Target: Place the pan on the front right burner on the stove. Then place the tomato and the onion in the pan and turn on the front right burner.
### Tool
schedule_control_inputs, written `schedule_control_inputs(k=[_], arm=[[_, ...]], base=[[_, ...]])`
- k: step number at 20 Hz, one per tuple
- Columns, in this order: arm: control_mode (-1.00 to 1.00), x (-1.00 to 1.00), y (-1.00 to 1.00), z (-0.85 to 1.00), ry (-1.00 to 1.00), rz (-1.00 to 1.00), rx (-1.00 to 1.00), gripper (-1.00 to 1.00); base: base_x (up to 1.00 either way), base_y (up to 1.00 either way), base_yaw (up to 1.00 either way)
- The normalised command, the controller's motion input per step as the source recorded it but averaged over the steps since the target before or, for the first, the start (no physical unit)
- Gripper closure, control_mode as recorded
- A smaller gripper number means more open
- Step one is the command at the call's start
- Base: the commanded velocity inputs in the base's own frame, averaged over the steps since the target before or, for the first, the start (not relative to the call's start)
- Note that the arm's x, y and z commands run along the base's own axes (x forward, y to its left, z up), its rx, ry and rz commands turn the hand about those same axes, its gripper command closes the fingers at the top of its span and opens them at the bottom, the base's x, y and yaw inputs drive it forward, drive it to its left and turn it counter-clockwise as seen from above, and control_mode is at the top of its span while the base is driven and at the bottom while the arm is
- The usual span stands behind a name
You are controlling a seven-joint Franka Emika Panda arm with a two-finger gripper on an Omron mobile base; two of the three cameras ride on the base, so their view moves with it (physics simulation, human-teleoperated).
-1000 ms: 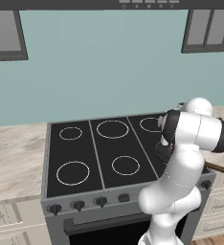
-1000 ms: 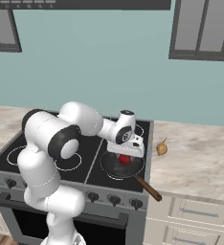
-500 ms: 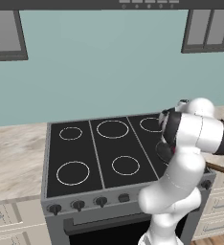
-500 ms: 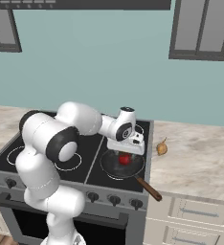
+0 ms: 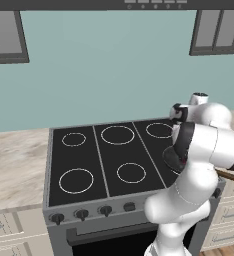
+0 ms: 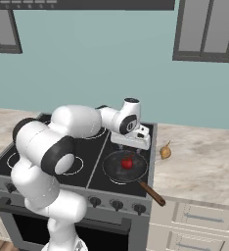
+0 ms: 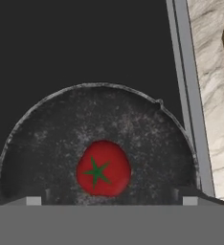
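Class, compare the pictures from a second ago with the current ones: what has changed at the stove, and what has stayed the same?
The gripper has let go of the tomato and lifted up off it, jaws now open. The tomato lies loose in the pan. Unchanged: the pan sits on the stove at its front right, handle pointing toward the front right, and the onion rests on the counter beside the stove.

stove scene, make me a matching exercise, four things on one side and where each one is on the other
Things:
1. tomato
2. onion
3. pan
4. end effector

Places:
A. on the counter right of the stove
B. on the stove's front right ring
C. above the pan, open
D. inside the pan

Pairs: 1-D, 2-A, 3-B, 4-C
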Motion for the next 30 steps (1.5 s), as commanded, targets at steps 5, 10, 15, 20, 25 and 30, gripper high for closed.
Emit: schedule_control_inputs(k=[5,10,15,20,25,30], arm=[[-1.0,0.13,-0.31,0.01,0.0,-0.1,0.0,-1.0],[-1.0,0.2,-0.3,0.0,0.0,-0.07,0.0,-1.0],[-1.0,0.24,-0.24,0.0,0.0,-0.04,0.0,-1.0],[-1.0,0.22,-0.27,0.0,0.0,0.0,0.0,-1.0],[-1.0,0.21,-0.34,0.0,0.0,0.0,0.0,-1.0],[-1.0,0.14,-0.25,0.0,0.0,0.0,0.0,-1.0]], base=[[0.0,0.0,0.0],[0.0,0.0,0.0],[0.0,0.0,0.0],[0.0,0.0,0.0],[0.0,0.0,0.0],[0.0,0.0,0.0]])
